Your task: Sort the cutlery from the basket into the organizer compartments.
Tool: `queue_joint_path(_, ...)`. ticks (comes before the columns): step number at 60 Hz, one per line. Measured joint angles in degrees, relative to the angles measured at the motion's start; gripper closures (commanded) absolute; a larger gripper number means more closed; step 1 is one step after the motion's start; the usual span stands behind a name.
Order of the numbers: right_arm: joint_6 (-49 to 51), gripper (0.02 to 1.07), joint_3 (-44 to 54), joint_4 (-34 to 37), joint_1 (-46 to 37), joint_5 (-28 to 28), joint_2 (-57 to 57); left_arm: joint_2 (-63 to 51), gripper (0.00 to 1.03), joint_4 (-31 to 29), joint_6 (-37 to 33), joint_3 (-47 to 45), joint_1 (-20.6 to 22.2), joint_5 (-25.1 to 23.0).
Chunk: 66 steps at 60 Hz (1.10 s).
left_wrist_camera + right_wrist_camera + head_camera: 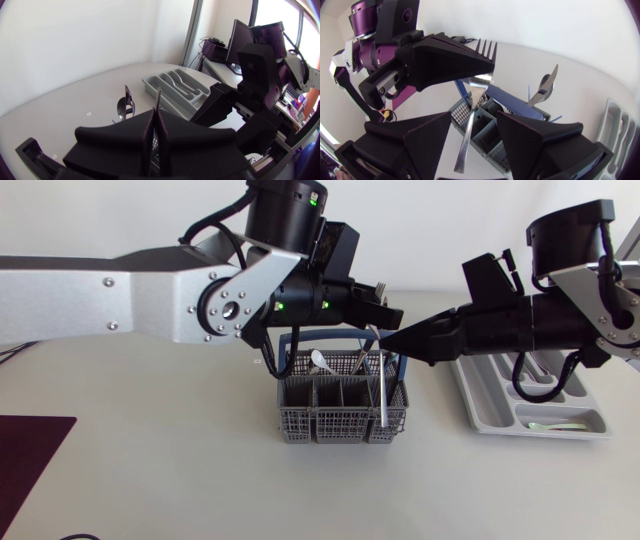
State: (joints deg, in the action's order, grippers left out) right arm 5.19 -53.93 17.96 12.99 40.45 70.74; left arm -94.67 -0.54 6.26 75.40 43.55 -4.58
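Note:
My left gripper [385, 308] hangs over the grey cutlery basket [340, 418] and is shut on a silver fork [479, 82] just below its tines. The fork's handle [383, 392] hangs down over the basket's right end. In the right wrist view that handle sits between the fingers of my right gripper [475, 145], which is open and touches the fork on neither side. From the right, my right gripper [402, 338] points at the fork. A spoon [318, 360] stands in the basket. In the left wrist view the left fingers [145, 132] press the fork's edge [158, 102].
The grey organizer tray [480, 395] lies at the right under my right arm, with cutlery in its compartments. The basket has a blue handle [507, 100] arching over it. A dark red mat [30, 450] lies at the front left.

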Motion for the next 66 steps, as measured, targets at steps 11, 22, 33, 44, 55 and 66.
queue_joint_path(11, -1.0, 0.63, -0.6, -0.6, 2.0, -0.8, 1.9, 0.0, 1.0, -0.1, 0.2, 0.0, 0.0, -0.8)
queue_joint_path(22, -1.4, 0.8, -0.9, -1.5, 2.5, -1.1, 2.9, 0.0, 1.0, -0.1, 0.4, 0.0, 0.0, -1.0)
queue_joint_path(33, -1.8, 0.96, -0.9, -1.8, 3.0, -1.2, 3.3, 0.0, 1.0, -0.1, 0.4, 0.0, 0.0, -1.2)
queue_joint_path(44, -2.2, 0.97, -0.8, -1.9, 3.0, -1.5, 3.5, 0.0, 0.95, -0.1, 0.4, 0.0, 0.0, -1.2)
queue_joint_path(55, -2.4, 0.98, -0.6, -1.9, 3.1, -1.6, 3.5, 0.0, 0.84, -0.1, 0.8, 0.0, 0.0, -1.2)
queue_joint_path(66, -2.4, 0.98, 1.2, -1.9, 3.3, -1.5, 2.9, 0.0, 0.7, -0.1, 0.9, 0.0, -0.5, -1.4)
